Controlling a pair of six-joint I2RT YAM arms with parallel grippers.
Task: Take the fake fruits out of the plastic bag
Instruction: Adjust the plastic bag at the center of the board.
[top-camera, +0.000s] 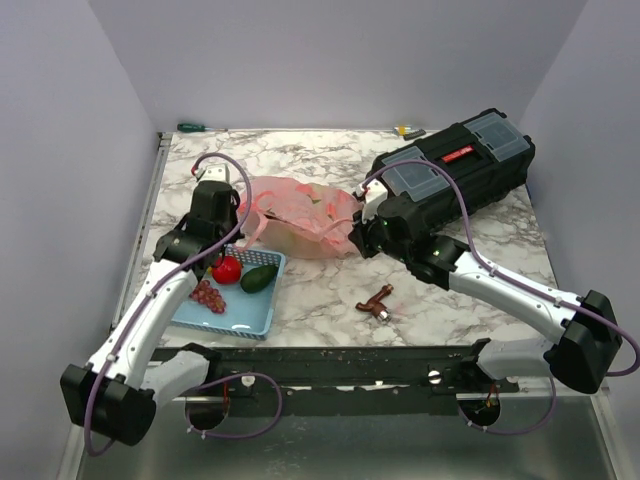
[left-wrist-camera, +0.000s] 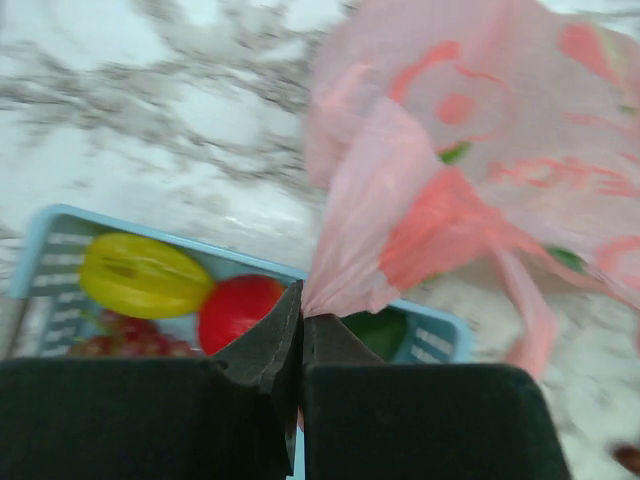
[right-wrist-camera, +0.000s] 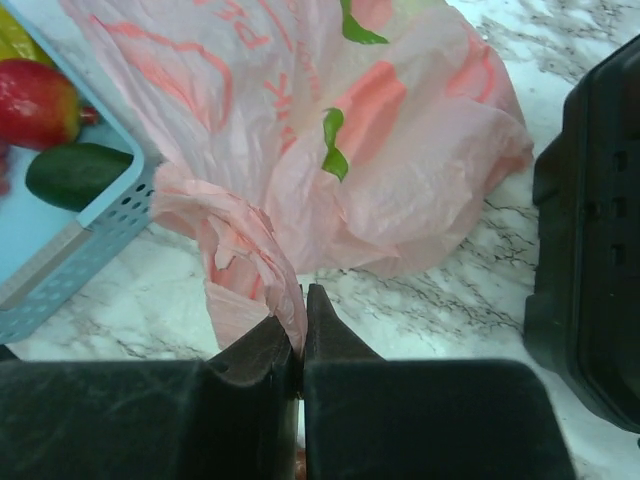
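Note:
The pink plastic bag (top-camera: 300, 215) lies on the marble table between my two grippers, with green shapes showing through it (right-wrist-camera: 335, 150). My left gripper (left-wrist-camera: 301, 300) is shut on a bunched handle of the bag (left-wrist-camera: 370, 250), above the light blue basket (top-camera: 240, 310). My right gripper (right-wrist-camera: 303, 300) is shut on a crumpled edge of the bag (right-wrist-camera: 240, 240) at its right side. A red fruit (top-camera: 227, 269) lies in the basket, also in the left wrist view (left-wrist-camera: 235, 310), beside a yellow fruit (left-wrist-camera: 140, 275). Any fruits inside the bag are mostly hidden.
The basket also holds a dark green avocado (top-camera: 259, 278) and purple grapes (top-camera: 208, 296). A big black toolbox (top-camera: 455, 175) stands right behind the right gripper. A small brown object (top-camera: 377, 300) lies at the front middle. A green-handled tool (top-camera: 195, 128) lies at the back edge.

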